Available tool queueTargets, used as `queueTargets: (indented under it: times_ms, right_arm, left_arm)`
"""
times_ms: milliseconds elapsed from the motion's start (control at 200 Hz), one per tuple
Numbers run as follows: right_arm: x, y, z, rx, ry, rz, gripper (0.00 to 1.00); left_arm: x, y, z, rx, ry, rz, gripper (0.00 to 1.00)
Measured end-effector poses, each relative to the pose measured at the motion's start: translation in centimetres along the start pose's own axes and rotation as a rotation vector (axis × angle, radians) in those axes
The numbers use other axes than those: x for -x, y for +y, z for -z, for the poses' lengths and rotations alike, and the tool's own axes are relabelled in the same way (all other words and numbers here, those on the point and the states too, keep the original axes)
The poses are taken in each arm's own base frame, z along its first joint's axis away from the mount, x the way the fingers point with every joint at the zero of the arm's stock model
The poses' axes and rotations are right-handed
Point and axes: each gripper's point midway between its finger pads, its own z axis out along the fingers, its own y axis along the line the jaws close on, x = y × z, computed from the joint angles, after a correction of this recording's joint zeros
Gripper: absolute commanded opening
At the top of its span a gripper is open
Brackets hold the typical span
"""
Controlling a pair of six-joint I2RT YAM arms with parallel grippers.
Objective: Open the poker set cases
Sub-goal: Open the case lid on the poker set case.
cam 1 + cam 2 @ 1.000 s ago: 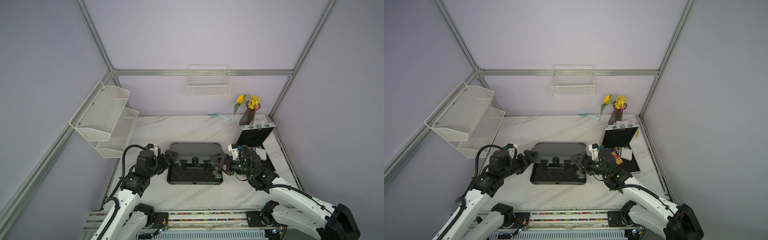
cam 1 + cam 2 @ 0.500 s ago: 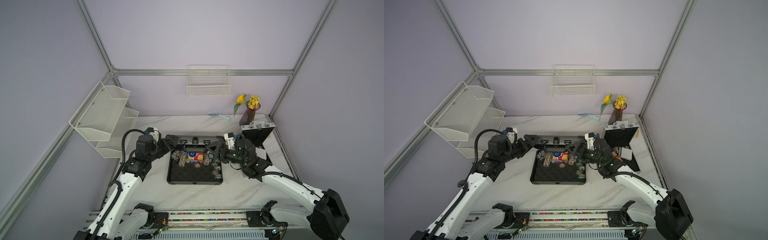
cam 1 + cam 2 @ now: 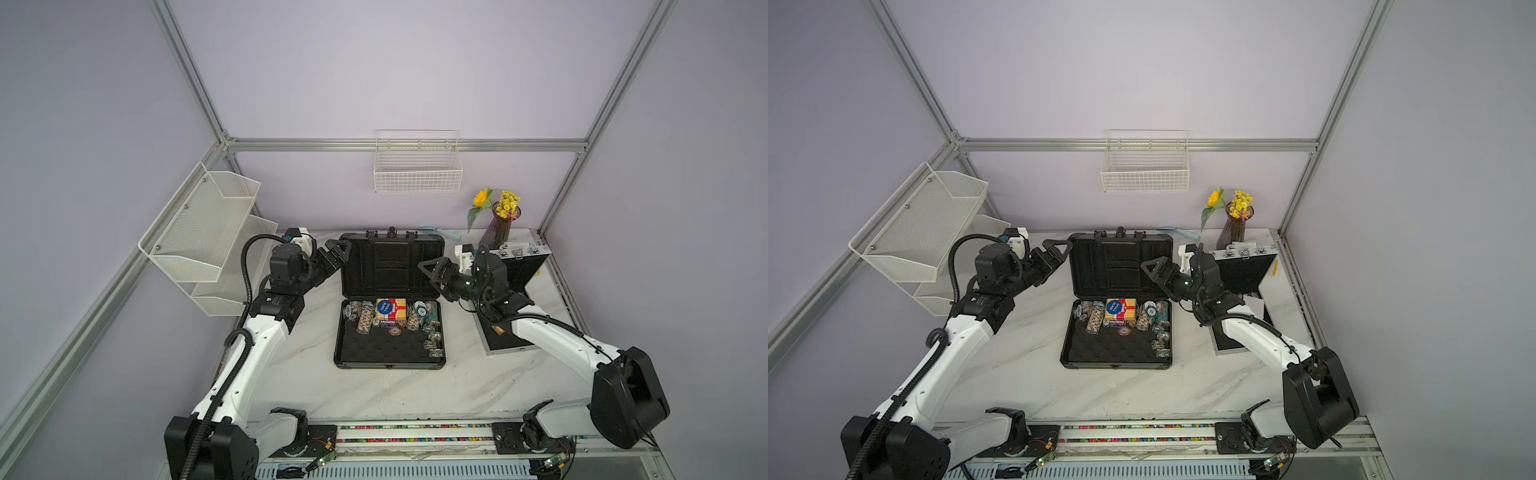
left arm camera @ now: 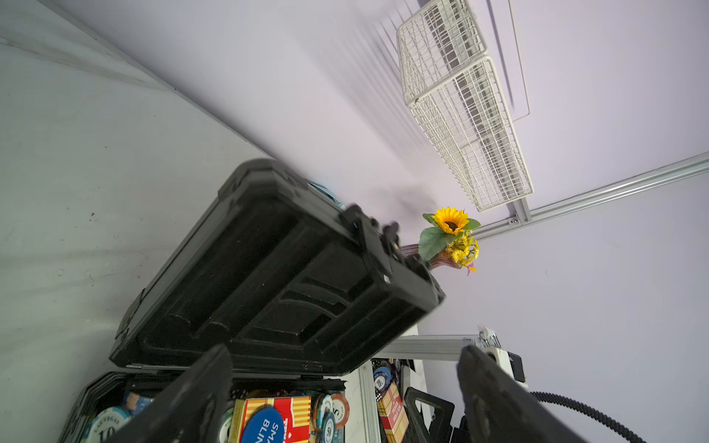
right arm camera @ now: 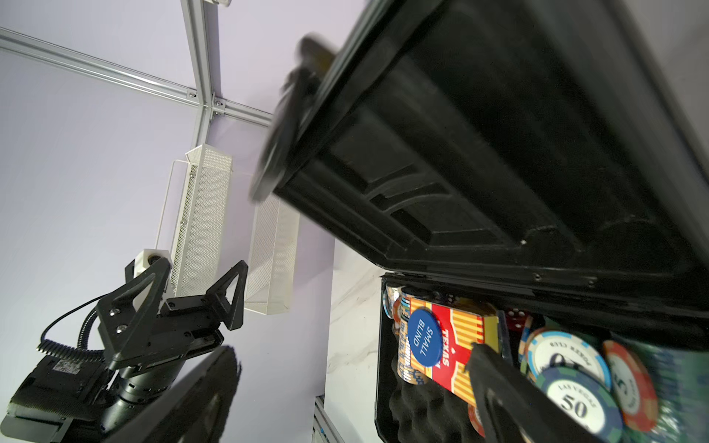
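Note:
The larger dark poker set case (image 3: pixel 388 353) lies open mid-table, its lid (image 3: pixel 390 266) standing upright over chips and a red card deck (image 3: pixel 390 309). In both top views my left gripper (image 3: pixel 338 251) hangs open beside the lid's upper left edge (image 3: pixel 1073 253). My right gripper (image 3: pixel 434 270) hangs open at the lid's right edge. Each wrist view shows the lid (image 4: pixel 276 276) (image 5: pixel 479 161) ahead of spread fingers (image 4: pixel 192 399) (image 5: pixel 498 391) holding nothing. The smaller silver case (image 3: pixel 523 266) stands open at the right, behind my right arm.
A vase of yellow flowers (image 3: pixel 496 226) stands at the back right, close to the silver case. A wire basket (image 3: pixel 417 166) hangs on the back wall. White mesh shelves (image 3: pixel 208 232) jut out on the left wall near my left arm.
The dark case's lid swung from about half open to upright. Both grippers rose and moved back with it, and the right one opened a little wider.

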Motion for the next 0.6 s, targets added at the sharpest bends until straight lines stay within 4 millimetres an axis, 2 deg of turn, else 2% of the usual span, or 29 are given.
queueTargets:
  times_ms: [260, 385, 500, 600]
  right_arm:
    - [0.0, 0.1, -0.5, 0.029, -0.001, -0.017, 0.97]
    - [-0.7, -1.4, -0.5, 0.008, 0.009, -0.04, 0.97]
    - [-1.4, -2.9, -0.5, -0.019, 0.021, -0.064, 0.97]
    - [-1.6, -3.3, -0.4, -0.03, 0.022, -0.065, 0.97]
  left_arm:
    - [0.3, 0.1, -0.1, -0.003, -0.006, 0.001, 0.93]
    - [0.2, 0.3, 0.2, -0.009, -0.014, -0.001, 0.93]
    - [-0.9, 1.3, 0.5, 0.003, -0.001, 0.005, 0.93]
    - [-2.0, 2.8, 0.5, 0.034, 0.017, 0.013, 0.93]
